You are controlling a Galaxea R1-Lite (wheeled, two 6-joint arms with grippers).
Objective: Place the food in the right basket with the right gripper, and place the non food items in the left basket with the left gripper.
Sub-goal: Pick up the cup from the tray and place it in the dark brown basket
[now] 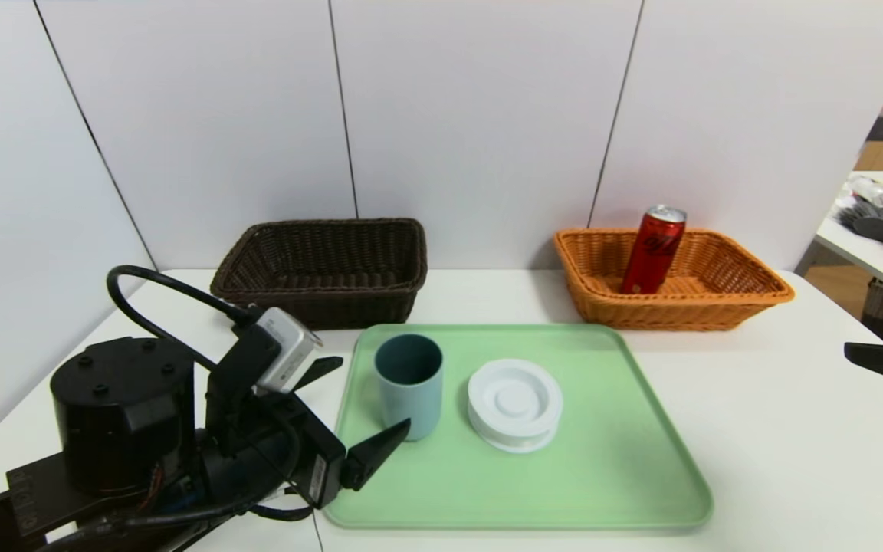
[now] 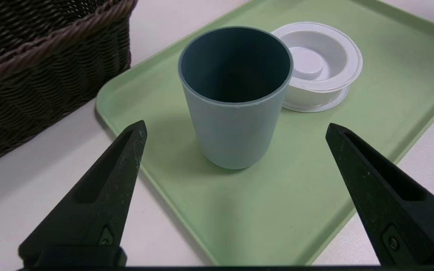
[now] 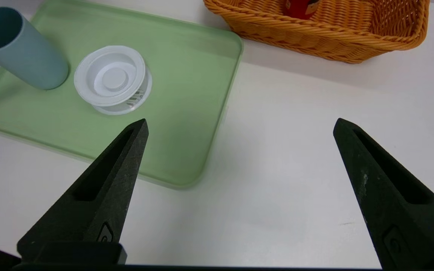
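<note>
currently | cup point(image 2: 236, 128) seemingly just ahead of left end effector's point(image 2: 236, 126) open fingertips point(image 2: 141, 131)

Left basket point(image 1: 334, 307) behind tray point(image 1: 595, 475); on it, cup point(image 1: 415, 395) left of spool point(image 1: 516, 402); can point(image 1: 654, 249) in right basket point(image 1: 679, 310)

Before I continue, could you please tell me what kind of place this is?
It looks like a robot test station, perhaps in a lab: a black left gripper reaches over a green tray, and plain white panels enclose the white table.
</note>
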